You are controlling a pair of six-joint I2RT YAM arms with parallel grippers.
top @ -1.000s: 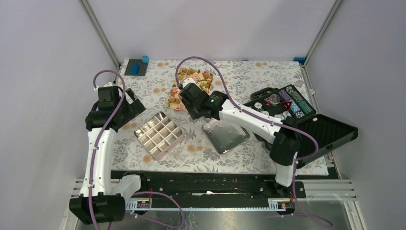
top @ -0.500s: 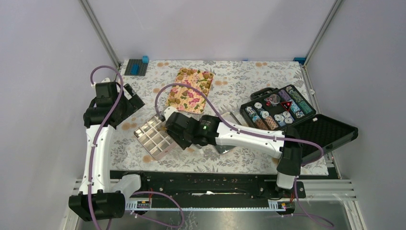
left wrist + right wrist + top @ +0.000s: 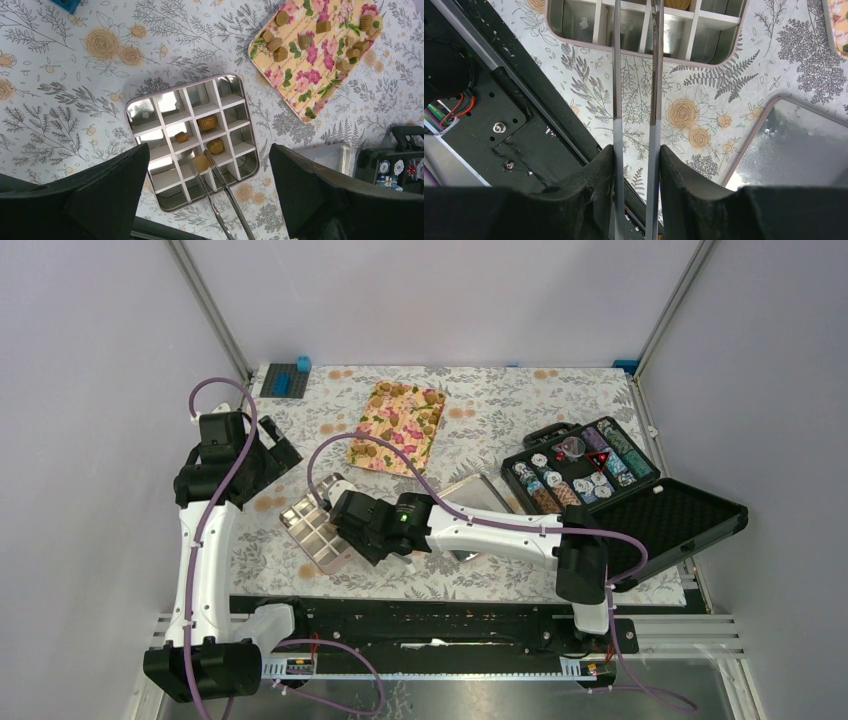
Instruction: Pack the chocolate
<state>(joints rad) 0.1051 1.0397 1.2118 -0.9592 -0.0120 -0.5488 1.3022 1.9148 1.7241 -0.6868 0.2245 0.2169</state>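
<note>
The divided tin lies left of centre; in the left wrist view three of its cells hold a chocolate. My right gripper is shut on metal tongs in the right wrist view. The tong tips hold one golden-brown chocolate over a front cell of the tin. Several more chocolates lie on the pink-flowered tray. My left gripper is open and empty, up above the tin and left of it.
A black case of striped chips stands open at the right, its foam lid folded out. The tin's silver lid lies behind my right arm. Blue blocks sit at the back left corner.
My right arm has swung from the flowered tray forward and left to the tin, carrying the tongs and a chocolate. The left arm has shifted only slightly.
</note>
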